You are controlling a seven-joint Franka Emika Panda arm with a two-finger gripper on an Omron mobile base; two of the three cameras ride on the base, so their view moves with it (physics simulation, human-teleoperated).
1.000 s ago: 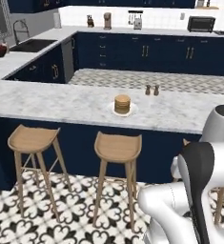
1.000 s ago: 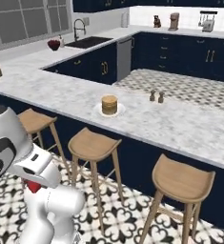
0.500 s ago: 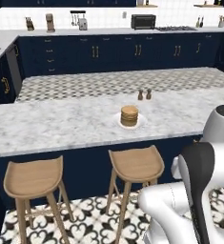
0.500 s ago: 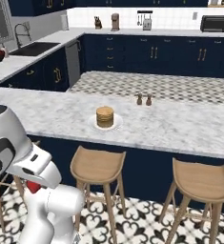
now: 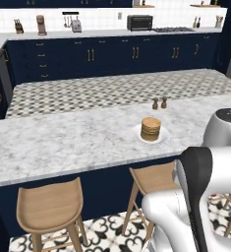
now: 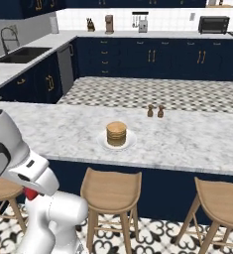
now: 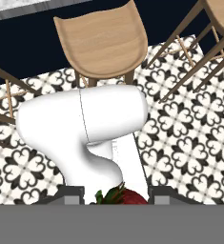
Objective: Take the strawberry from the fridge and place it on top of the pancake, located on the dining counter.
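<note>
Strawberry (image 7: 124,196) sat clamped in the hand (image 7: 115,196), high over the floor, far from the pancake (image 5: 151,129) on the surface (image 5: 63,142). Looked small, light, soft, easily squashed; best pinched gently at the sides.

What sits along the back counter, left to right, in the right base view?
Knife block → coffee grinder → hanging utensils → toaster → wall outlet → toaster oven.
</note>
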